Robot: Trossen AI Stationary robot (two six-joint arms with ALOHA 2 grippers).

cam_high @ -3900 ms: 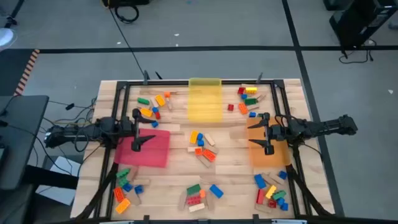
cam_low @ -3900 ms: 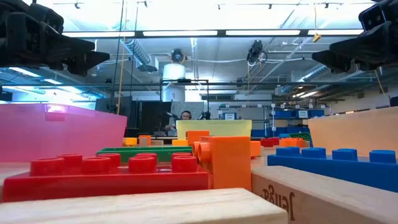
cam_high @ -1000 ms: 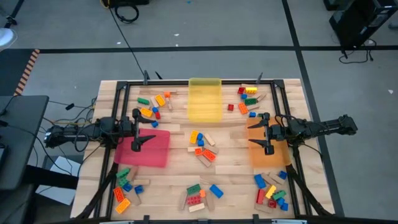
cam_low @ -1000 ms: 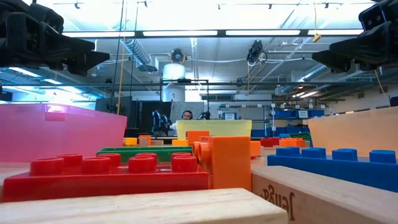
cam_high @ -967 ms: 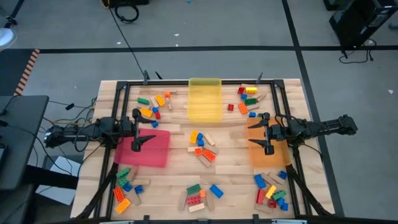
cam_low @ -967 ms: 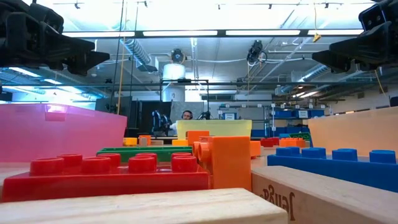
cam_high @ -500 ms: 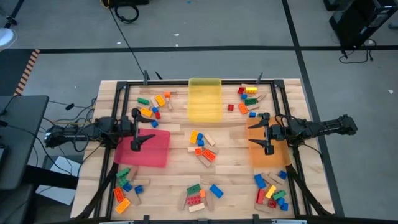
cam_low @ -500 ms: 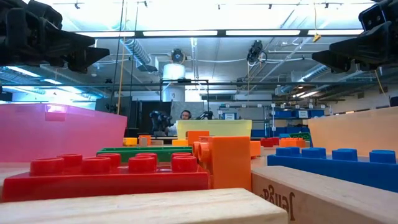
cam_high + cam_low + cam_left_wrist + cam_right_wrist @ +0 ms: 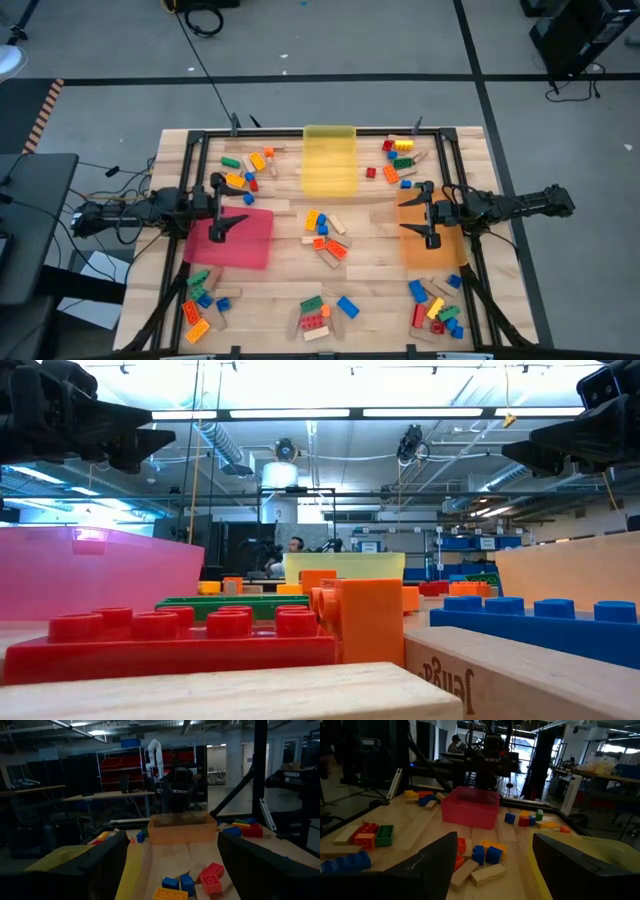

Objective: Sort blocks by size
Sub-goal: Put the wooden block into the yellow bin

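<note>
Scattered in clusters, the blocks (image 9: 323, 238) lie all over the wooden table (image 9: 370, 285) — a central heap, groups at each corner, none yet in a tray. The red tray (image 9: 243, 238) sits to the left, the orange tray (image 9: 432, 240) to the right, the yellow tray (image 9: 329, 160) at the far middle. Above the red tray hangs the left gripper (image 9: 226, 209), fingers spread and empty; the right gripper (image 9: 420, 211) hovers over the orange tray's near-centre edge, likewise spread, holding nothing. The likely trouble — bricks in the central heap touch one another, so a descent may pinch two at once or nudge a neighbour aside, and sizes could get mixed.
</note>
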